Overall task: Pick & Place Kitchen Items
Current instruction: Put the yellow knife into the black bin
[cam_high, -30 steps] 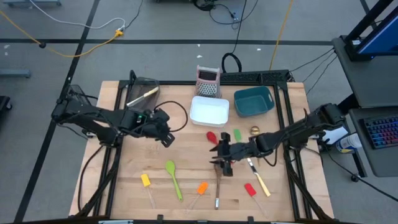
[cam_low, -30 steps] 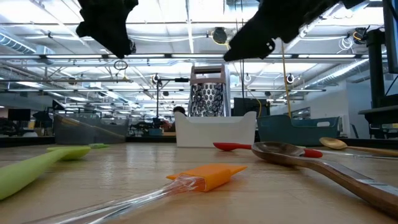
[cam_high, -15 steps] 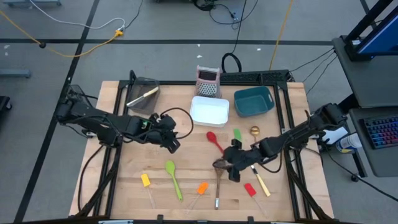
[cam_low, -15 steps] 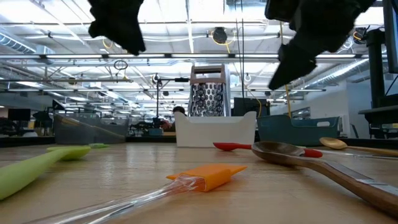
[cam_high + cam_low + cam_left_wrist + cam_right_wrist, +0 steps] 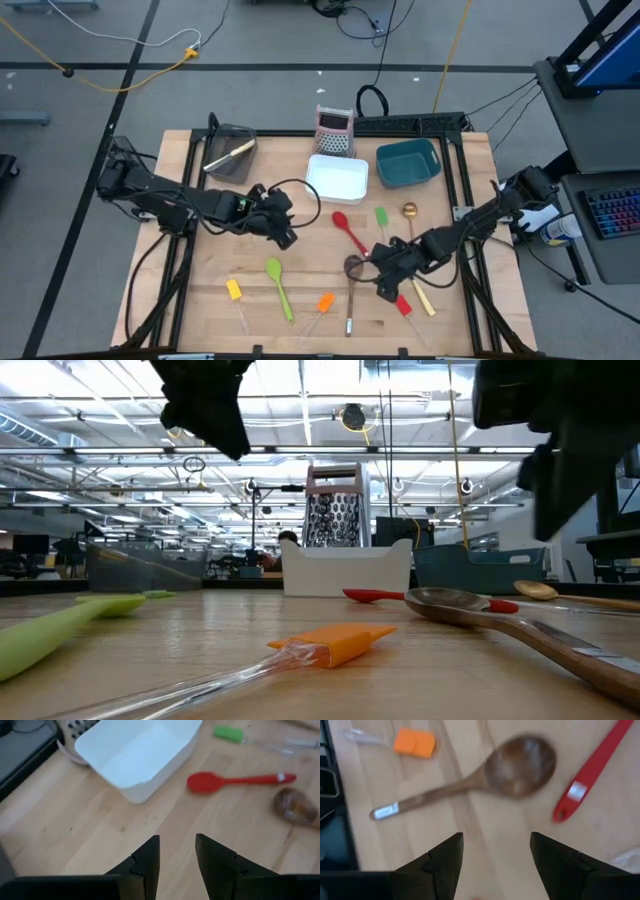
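High view, landmark: white bin (image 5: 337, 177) at the table's middle back, with the box grater (image 5: 334, 131) just behind it and the teal bin (image 5: 408, 163) beside it.
Mesh bin: dark mesh bin (image 5: 229, 150) stands well apart from the white bin, toward the left arm's side, with a pale-handled utensil (image 5: 229, 154) lying in it.
Near utensils: red spoon (image 5: 347, 227), green spatula (image 5: 382, 217) and gold spoon (image 5: 409, 211) lie just in front of the white bin.
Farther utensils: wooden spoon (image 5: 351, 290), orange spatula (image 5: 322, 304), green spoon (image 5: 279, 285), yellow spatula (image 5: 235, 293), red spatula (image 5: 403, 306) and cream-handled knife (image 5: 417, 292) lie well in front of it.
Left gripper: left gripper (image 5: 283, 236) hangs above bare table in front of the white bin, fingers (image 5: 146, 861) narrowly parted, holding nothing.
Right gripper: right gripper (image 5: 383, 282) hovers beside the wooden spoon's bowl, touching the red spatula in the overhead picture, fingers (image 5: 443, 858) spread wide, empty.
Open room: bare wood lies between the white bin and the mesh bin.
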`<state>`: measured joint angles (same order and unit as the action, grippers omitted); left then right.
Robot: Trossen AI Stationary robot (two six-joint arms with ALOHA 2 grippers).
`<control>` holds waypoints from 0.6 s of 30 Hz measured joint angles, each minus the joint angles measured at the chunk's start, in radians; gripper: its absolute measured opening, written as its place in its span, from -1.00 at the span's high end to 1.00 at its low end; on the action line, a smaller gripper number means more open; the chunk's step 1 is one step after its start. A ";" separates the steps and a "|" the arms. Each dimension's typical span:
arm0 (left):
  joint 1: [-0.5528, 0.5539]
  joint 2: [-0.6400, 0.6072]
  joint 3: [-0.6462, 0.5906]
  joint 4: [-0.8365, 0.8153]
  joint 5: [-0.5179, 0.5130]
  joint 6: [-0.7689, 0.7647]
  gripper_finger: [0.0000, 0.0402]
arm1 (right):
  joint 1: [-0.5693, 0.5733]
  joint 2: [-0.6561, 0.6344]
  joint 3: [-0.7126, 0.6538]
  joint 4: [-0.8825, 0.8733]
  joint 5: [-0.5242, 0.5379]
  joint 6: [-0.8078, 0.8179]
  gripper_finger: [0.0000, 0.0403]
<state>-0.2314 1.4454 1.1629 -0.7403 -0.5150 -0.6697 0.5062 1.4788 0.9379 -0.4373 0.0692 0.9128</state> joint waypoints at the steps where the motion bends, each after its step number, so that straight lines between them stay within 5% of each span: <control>1: 0.000 0.006 0.000 0.015 0.000 0.012 0.35 | 0.005 0.000 0.000 -0.009 -0.019 0.019 -0.11; 18: 0.000 0.023 0.001 0.245 0.071 0.302 0.35 | 0.044 -0.034 0.000 -0.187 -0.126 0.285 -0.11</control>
<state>-0.2312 1.4689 1.1641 -0.4957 -0.4445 -0.3681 0.5506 1.4453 0.9379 -0.6238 -0.0570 1.1975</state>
